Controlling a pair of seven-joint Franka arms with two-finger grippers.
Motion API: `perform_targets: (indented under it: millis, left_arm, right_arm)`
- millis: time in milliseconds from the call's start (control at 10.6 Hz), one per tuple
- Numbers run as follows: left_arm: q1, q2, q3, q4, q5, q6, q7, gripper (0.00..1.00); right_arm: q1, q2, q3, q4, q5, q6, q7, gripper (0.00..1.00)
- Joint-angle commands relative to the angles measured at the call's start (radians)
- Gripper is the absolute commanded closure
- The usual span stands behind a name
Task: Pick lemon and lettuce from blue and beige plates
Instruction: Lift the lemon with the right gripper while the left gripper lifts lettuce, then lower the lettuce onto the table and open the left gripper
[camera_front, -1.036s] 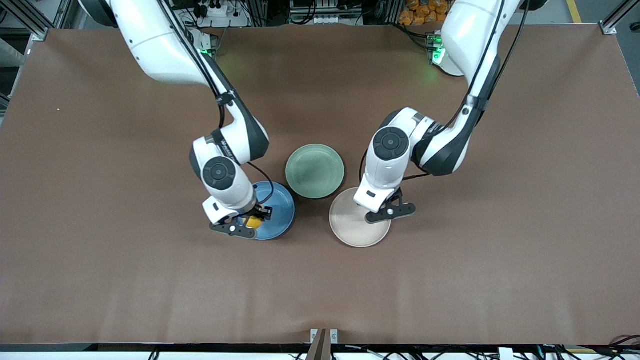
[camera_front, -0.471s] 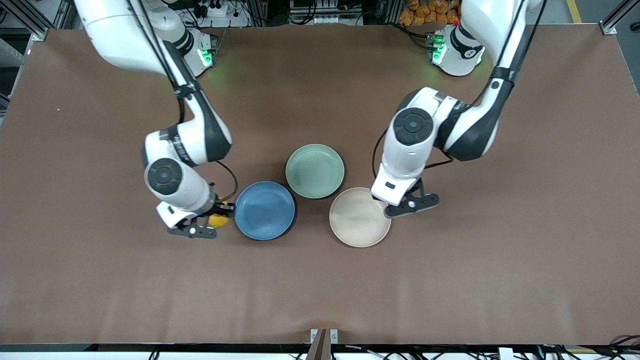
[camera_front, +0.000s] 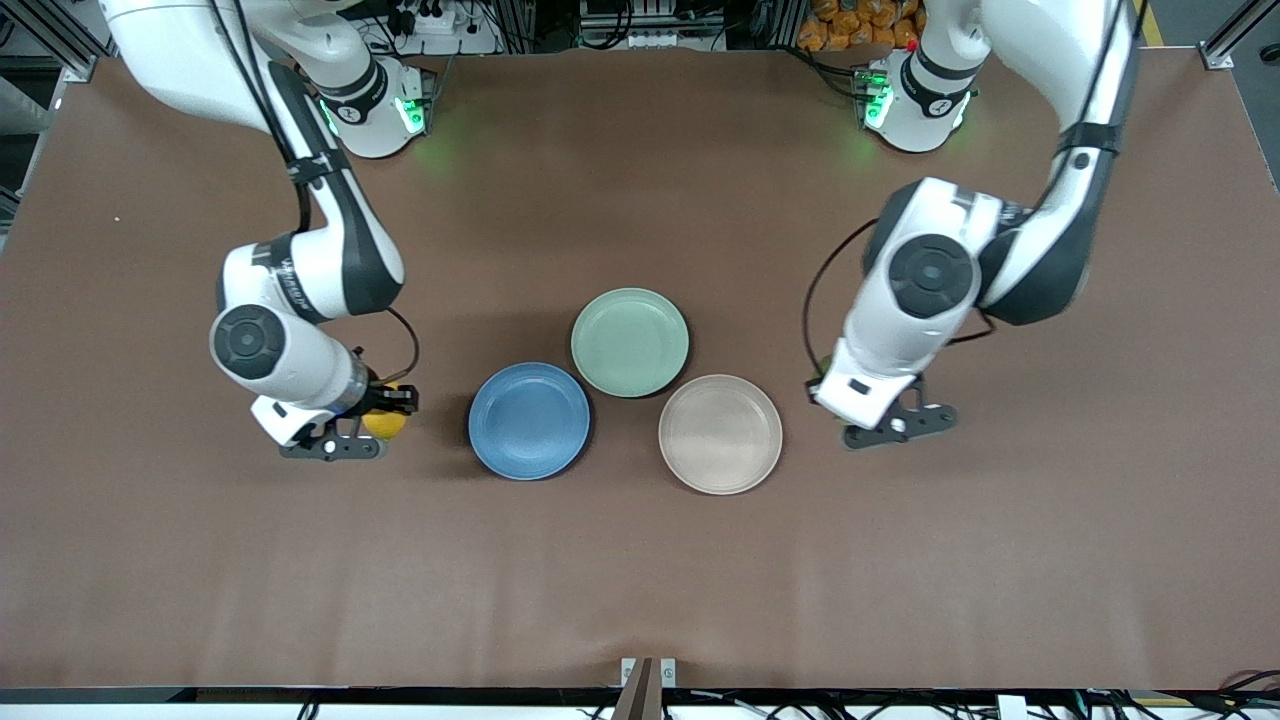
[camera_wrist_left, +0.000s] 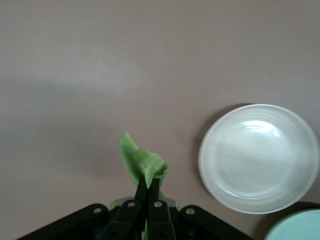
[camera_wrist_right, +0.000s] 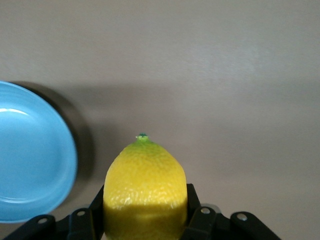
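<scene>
My right gripper (camera_front: 378, 420) is shut on the yellow lemon (camera_front: 384, 424) and holds it over bare table beside the blue plate (camera_front: 530, 420), toward the right arm's end. In the right wrist view the lemon (camera_wrist_right: 145, 182) fills the jaws of the gripper (camera_wrist_right: 145, 200), with the blue plate (camera_wrist_right: 30, 155) off to one side. My left gripper (camera_front: 832, 392) is over bare table beside the beige plate (camera_front: 720, 434), toward the left arm's end. In the left wrist view the gripper (camera_wrist_left: 148, 184) is shut on a green lettuce leaf (camera_wrist_left: 141, 161), with the beige plate (camera_wrist_left: 259, 157) apart from it. Both plates are bare.
A green plate (camera_front: 630, 342) sits between the other two plates, farther from the front camera and close to them; its edge also shows in the left wrist view (camera_wrist_left: 300, 227). Brown table mat (camera_front: 640, 580) spreads wide on all sides.
Both arms have swung outward from the plates. The right gripper carried the lemon off the blue plate toward its own end; the left gripper carried the lettuce off the beige plate toward its own end.
</scene>
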Motion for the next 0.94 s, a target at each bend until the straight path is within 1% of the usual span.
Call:
perform_targets:
  millis: [0,188,283,377,471,565,754,848]
  left_arm:
    - [0.077,-0.039,-0.004,-0.017,-0.026,-0.062,0.152,1.00]
    - [0.146,-0.042,-0.004,-0.019,-0.026,-0.085,0.258,1.00]
    - [0.177,-0.042,-0.003,-0.017,-0.026,-0.096,0.301,0.91]
    - [0.200,-0.039,-0.004,-0.017,-0.026,-0.096,0.341,0.11]
    - [0.222,-0.030,-0.004,-0.016,-0.029,-0.094,0.351,0.00]
    - [0.225,-0.026,-0.003,-0.016,-0.061,-0.093,0.345,0.00]
    - [0.231,-0.019,-0.003,-0.020,-0.076,-0.085,0.346,0.00]
    - [0.228,-0.022,-0.003,-0.031,-0.076,-0.085,0.345,0.00]
  right_arm:
    - [-0.052,-0.084,0.015,-0.093,-0.005,0.016,-0.068,0.59]
    - [-0.099,-0.101,0.014,-0.125,-0.005,0.016,-0.138,0.59]
    - [-0.130,-0.107,0.011,-0.142,-0.005,0.018,-0.182,0.59]
    - [-0.150,-0.112,0.008,-0.145,-0.005,0.013,-0.212,0.58]
    - [-0.161,-0.114,0.006,-0.146,-0.005,0.010,-0.229,0.58]
    - [-0.164,-0.115,-0.010,-0.157,-0.005,0.013,-0.256,0.58]
    - [-0.173,-0.114,-0.044,-0.188,-0.005,0.032,-0.344,0.58]
    - [-0.179,-0.117,-0.046,-0.229,-0.005,0.083,-0.352,0.58]
